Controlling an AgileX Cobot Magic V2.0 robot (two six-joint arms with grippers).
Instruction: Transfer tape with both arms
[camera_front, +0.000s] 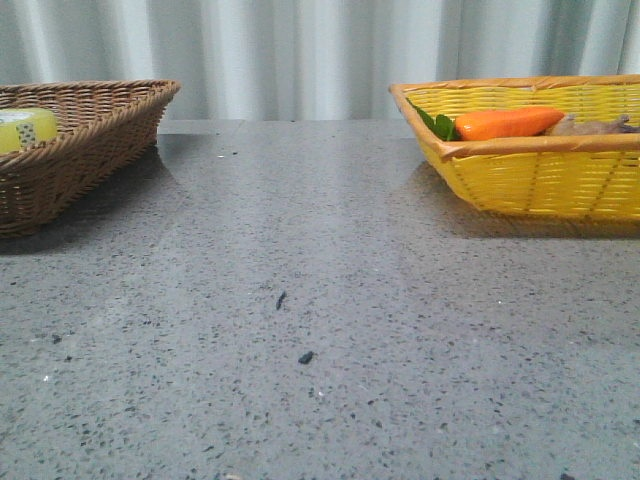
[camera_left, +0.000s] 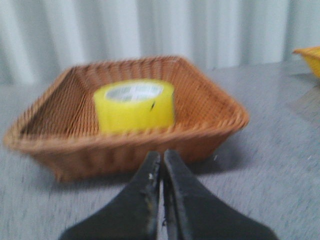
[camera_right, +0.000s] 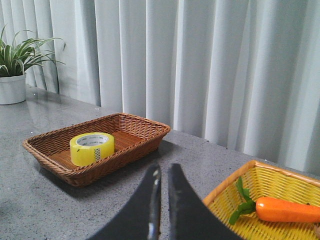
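Both black grippers, left (camera_left: 162, 165) and right (camera_right: 163, 176), have fingers pressed together, holding nothing. Beyond them the pale yellow-green ring of tape (camera_left: 134, 106) lies in the brown wicker basket (camera_left: 210, 107), apart from the yellow basket (camera_right: 260, 175) holding an orange carrot (camera_right: 287, 210).

Soft, even daylight filters through the pale pleated curtain (camera_front: 300, 55). The speckled grey stone table (camera_front: 320, 330) carries faint sheen and a soft shadow beside the brown wicker basket (camera_front: 85, 140). The left wrist view is blurred throughout; the front and right wrist views are sharp.
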